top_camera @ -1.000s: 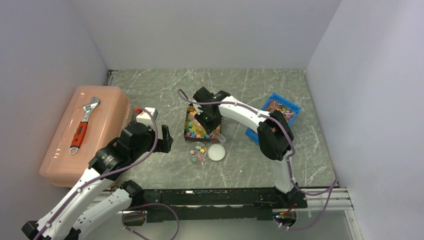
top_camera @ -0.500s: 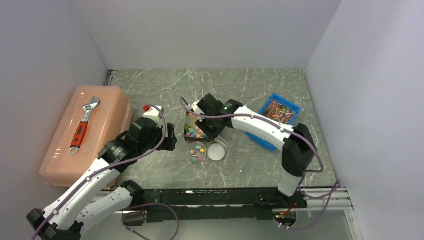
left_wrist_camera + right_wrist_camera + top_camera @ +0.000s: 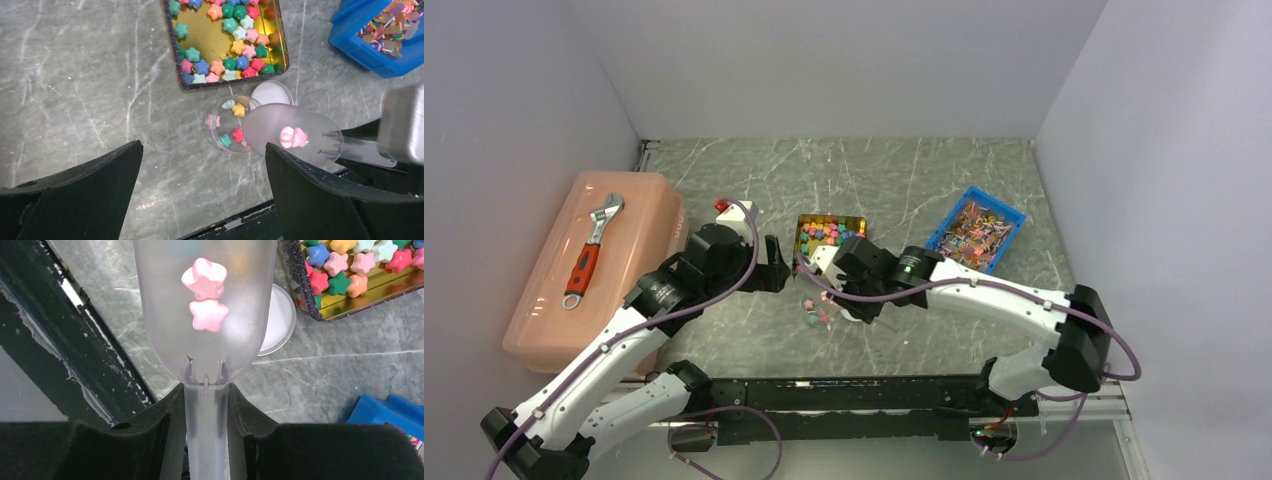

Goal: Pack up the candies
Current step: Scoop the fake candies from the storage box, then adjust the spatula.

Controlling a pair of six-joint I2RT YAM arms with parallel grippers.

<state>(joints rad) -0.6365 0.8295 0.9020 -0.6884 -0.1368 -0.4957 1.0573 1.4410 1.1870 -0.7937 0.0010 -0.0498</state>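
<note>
Spoon [image 3: 165, 315] clamped in right hand [image 3: 206, 412], moved from tin [image 3: 206, 32] to over cup [image 3: 213, 132], two pink candies [image 3: 206, 297] aboard; left hand [image 3: 202, 170] agape.

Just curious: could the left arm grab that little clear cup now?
Probably not cleanly: the left gripper is open nearby, but the spoon in the right gripper covers one side of the cup.

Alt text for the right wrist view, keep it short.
A clear spoon gripped by the right gripper carries two pink star candies above the table. A white lid and a gold tin of candies lie beyond it, a blue bin at lower right.
</note>
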